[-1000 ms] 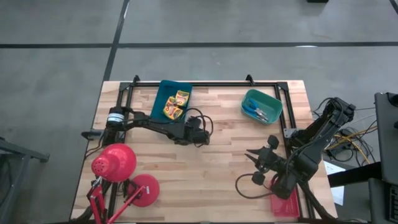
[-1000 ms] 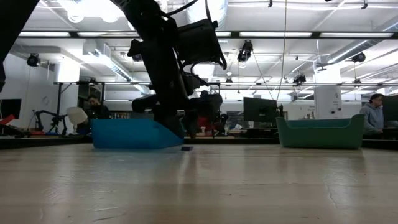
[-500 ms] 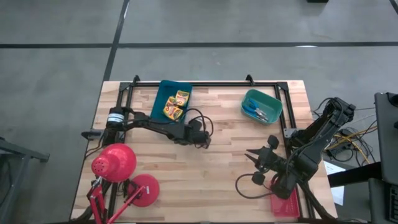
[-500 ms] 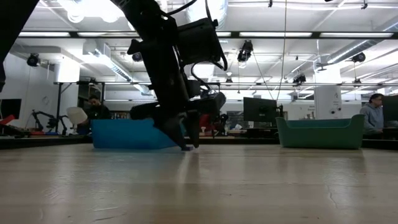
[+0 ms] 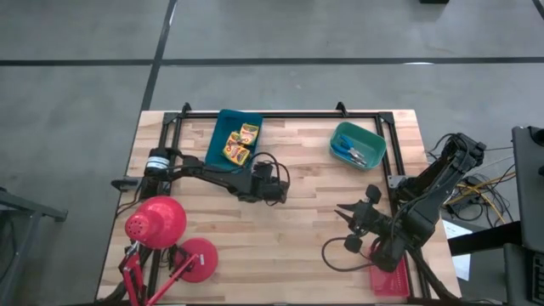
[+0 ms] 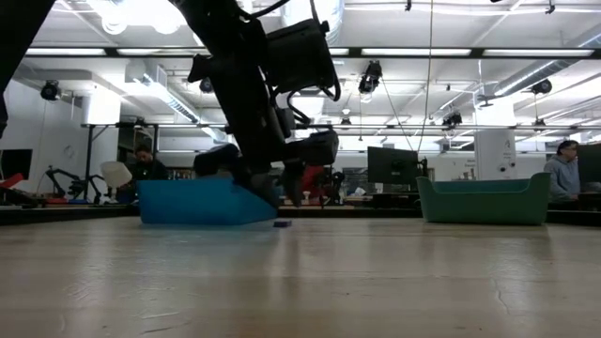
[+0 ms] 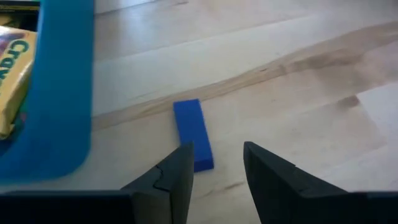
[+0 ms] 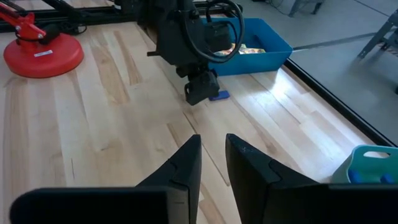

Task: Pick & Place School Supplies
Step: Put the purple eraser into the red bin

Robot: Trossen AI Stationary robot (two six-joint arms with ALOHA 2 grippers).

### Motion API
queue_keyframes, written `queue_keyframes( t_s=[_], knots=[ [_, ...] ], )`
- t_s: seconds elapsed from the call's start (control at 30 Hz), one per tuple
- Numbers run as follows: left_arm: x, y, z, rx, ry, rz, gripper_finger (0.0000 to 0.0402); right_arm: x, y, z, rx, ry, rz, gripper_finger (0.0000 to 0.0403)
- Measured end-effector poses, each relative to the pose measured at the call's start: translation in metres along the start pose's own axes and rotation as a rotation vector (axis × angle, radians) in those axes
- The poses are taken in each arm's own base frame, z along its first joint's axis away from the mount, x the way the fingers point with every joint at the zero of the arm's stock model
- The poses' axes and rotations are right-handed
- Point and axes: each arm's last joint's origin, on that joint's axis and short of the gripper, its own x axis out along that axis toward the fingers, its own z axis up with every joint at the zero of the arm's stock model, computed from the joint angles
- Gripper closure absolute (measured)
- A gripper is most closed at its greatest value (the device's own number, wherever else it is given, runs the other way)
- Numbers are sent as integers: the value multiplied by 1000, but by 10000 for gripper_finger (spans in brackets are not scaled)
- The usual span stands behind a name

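Blue stick (image 7: 193, 135) lies on bare wood beside blue tray (image 7: 60, 112), left tool (image 7: 216, 163) part-open, empty

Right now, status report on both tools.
Left tool open above blue stick, beside blue tray. Right tool empty, parked. Nothing blocking.

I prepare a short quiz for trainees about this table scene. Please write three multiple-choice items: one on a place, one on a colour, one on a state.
1. Where are the crayon boxes?
A. blue tray
B. teal tray
C. bare table

2. What colour is the small block before the left gripper?
A. red
B. blue
C. yellow

3. How do the left gripper's jaws stand?
A. shut on the block
B. apart, empty
C. shut on a crayon box

Answers: 1 A, they lie inside the blue tray. 2 B, the left wrist view shows it blue. 3 B, a gap shows and the block lies on the table.
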Motion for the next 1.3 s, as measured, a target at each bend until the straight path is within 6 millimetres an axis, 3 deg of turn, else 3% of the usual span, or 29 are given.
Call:
queue_keyframes(
  t_s=[0.47, 0.83, 1.3],
  knots=[
    [-2, 3, -2, -12, -14, 33, 257, 0, 0, 0, 0, 0, 0, 318],
    [-7, 2, -8, -80, -101, 49, 255, 0, 0, 0, 0, 0, 0, 334],
    [-4, -1, -22, -90, -168, 51, 191, 0, 0, 0, 0, 0, 0, 319]
  ],
)
